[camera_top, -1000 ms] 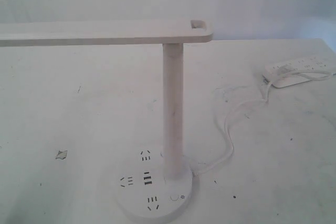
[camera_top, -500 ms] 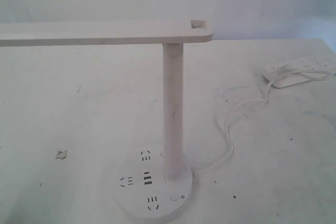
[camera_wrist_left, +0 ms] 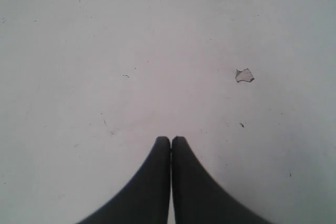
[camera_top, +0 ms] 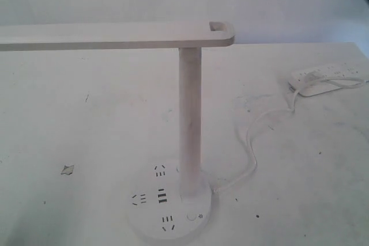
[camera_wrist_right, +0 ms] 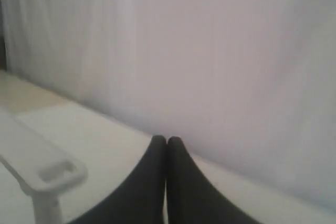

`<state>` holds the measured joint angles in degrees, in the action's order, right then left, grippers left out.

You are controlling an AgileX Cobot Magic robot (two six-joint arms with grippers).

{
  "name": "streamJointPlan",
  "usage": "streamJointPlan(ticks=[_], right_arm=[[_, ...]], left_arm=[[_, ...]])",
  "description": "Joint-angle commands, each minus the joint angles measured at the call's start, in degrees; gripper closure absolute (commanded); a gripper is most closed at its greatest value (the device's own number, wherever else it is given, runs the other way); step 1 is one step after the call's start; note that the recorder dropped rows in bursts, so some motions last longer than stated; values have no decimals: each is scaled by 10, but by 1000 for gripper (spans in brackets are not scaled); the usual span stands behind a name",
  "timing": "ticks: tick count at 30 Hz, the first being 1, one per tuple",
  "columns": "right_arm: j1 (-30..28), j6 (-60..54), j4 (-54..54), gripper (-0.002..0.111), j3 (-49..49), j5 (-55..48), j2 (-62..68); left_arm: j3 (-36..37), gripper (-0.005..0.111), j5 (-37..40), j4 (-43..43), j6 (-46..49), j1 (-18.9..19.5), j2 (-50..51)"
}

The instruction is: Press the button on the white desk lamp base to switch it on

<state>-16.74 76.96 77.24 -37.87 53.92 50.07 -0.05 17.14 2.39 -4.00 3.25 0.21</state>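
Two grippers, exterior view: neither is seen over the table; a dark patch in the far corner, well apart from the pole, cannot be identified.
Lamp base, exterior view: the white desk lamp base is set flat on the table at the foot of the pole, and its dark socket slots are spread on the side of the pole away from the cable.
Button, exterior view: the button is found on the base, just beside the pole's foot on the camera side, with a tiny sun mark next to it.
Lamp arm, exterior view: the lamp arm is carried level from the pole's top; no glow is seen under it.
Power strip, exterior view: the power strip is laid well apart from the pole and is joined to the base by the cable.
Left wrist view: the left gripper is shown with fingers pressed together and nothing between them, over bare table near a small scrap; the pole is not seen.
Right wrist view: the right gripper is likewise closed and empty, held high near the pole's top, with the lamp arm's end below it.
Progress: nothing is judged done; the approach, the descent onto the button and the press are all left.
Writing: no brand, label or lettering can be read; only the sun mark is made out.
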Motion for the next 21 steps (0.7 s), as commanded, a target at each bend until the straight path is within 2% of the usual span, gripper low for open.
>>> streamJointPlan(ticks=[1,4,6,16,21], right_arm=[[21,275,227,108,-39,-74,46],[44,266,227,108,-40,16,51],[61,266,227,108,-40,39,51],[170,297,227,108,12,-21,128],[190,297,227,108,60,101,133]], left_arm=[[1,107,4,-2,-1,-2,-2],[1,107,4,-2,-1,-2,-2],[1,107,4,-2,-1,-2,-2],[1,107,4,-2,-1,-2,-2],[1,107,4,-2,-1,-2,-2]])
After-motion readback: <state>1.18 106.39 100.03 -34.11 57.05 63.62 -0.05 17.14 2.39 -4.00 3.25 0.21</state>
